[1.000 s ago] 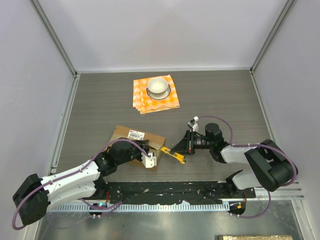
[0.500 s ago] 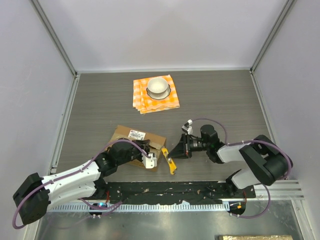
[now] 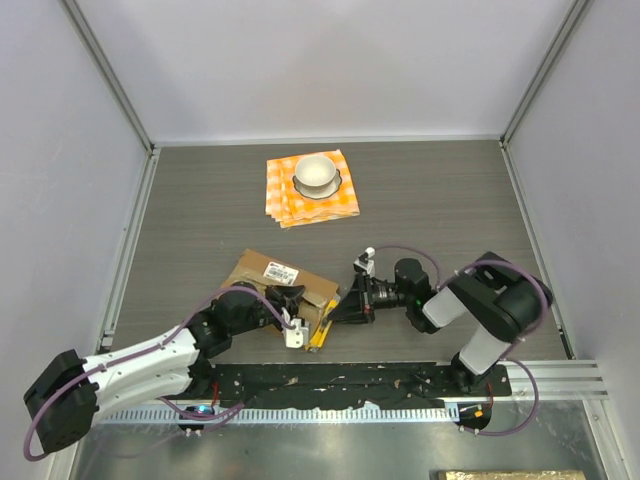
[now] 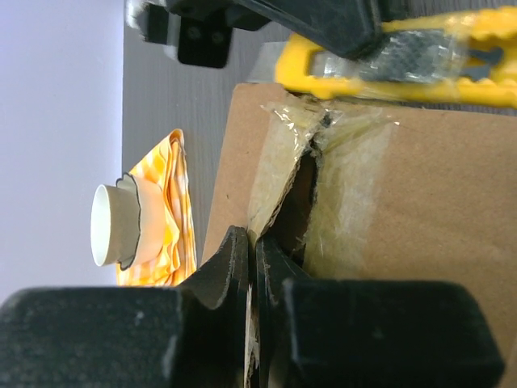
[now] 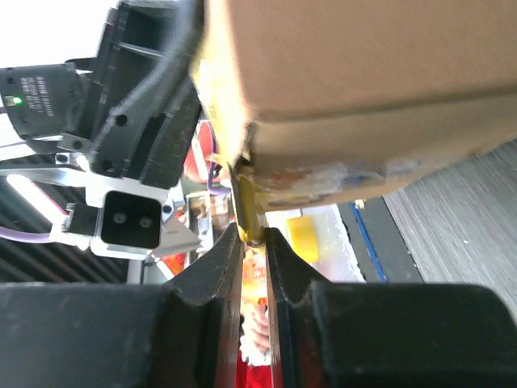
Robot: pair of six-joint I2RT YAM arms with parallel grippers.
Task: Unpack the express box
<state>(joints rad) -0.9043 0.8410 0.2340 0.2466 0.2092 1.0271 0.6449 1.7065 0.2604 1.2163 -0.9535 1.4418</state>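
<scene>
The express box [image 3: 275,282], brown cardboard with a white label, lies at the front middle of the table. Its taped seam is torn open in the left wrist view [image 4: 311,190]. My left gripper [image 3: 292,308] is shut on the edge of a box flap [image 4: 266,214]. My right gripper [image 3: 335,312] is shut on a yellow utility knife [image 3: 322,330], which lies against the box's right end. The knife shows across the box's edge in the left wrist view [image 4: 404,69] and between the fingers in the right wrist view [image 5: 246,214], under the box [image 5: 355,73].
A white bowl [image 3: 316,172] sits on an orange checked cloth [image 3: 312,190] at the back middle. Grey walls close in the table on the left, back and right. A black rail [image 3: 330,385] runs along the near edge.
My right gripper has moved left with the knife, from clear of the box to against its right end. The box has shifted and turned slightly; my left gripper stays on it.
</scene>
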